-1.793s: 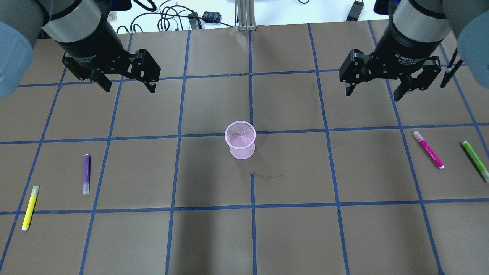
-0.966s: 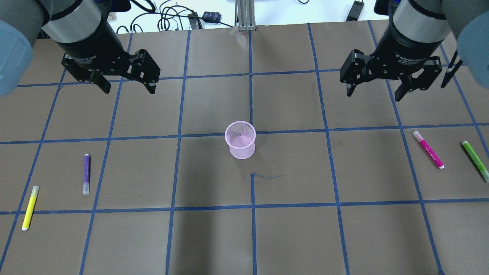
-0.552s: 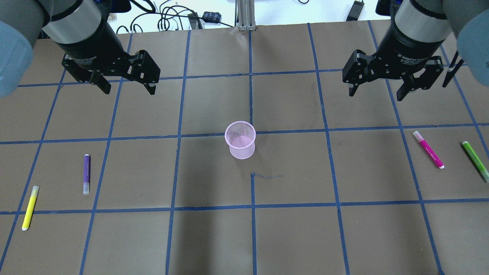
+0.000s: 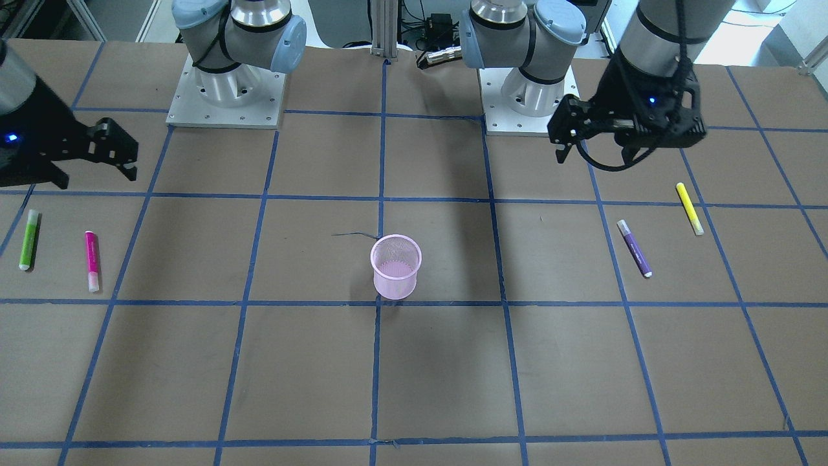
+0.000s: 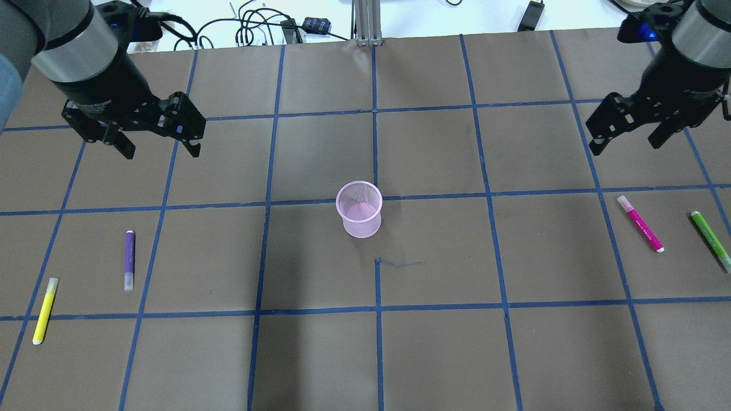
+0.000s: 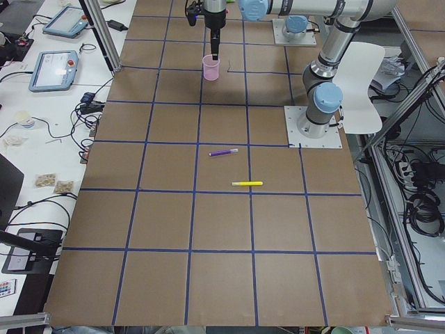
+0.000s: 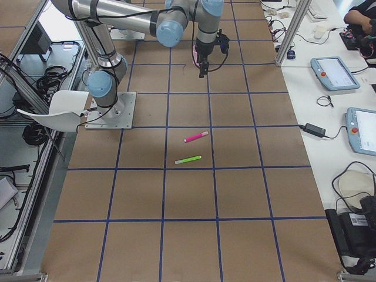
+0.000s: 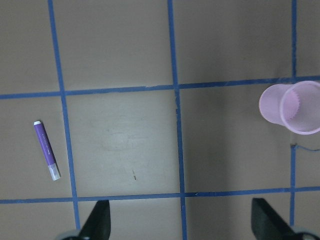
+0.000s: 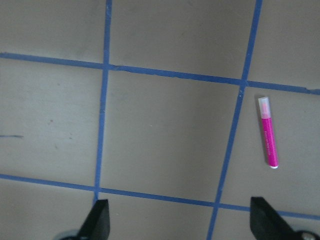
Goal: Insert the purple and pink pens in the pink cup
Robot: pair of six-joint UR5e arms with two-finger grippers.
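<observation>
Symmetry governs the layout: the pink cup (image 5: 359, 209) stands upright, mouth open, at the middle of the desk (image 5: 320, 354), seemingly within equal reach of both arms. Each target lies flat on its own side, well apart from the cup. The purple pen (image 5: 129, 260) lies on the robot's left with a yellow pen (image 5: 44, 310) farther out; the pink pen (image 5: 640, 223) lies on the right with a green pen (image 5: 710, 240) outside it. That split suggests one pen per arm, with the yellow and green ones as distractors to be left alone. The left jaws hang raised above the desk, off to one side of the purple pen, spread wide and holding nothing. The right jaws hover likewise near the pink pen, also wide open and empty. Both point down at the desk, a posture that suits a top grasp on a thin barrel lying flat, and the wide spread leaves margin for closing across it. Each wrist camera shows its pen off to one side of the frame rather than centred between the jaws, so neither arm seems lined up yet. Neither pen is picked up, and the cup holds no pen.
</observation>
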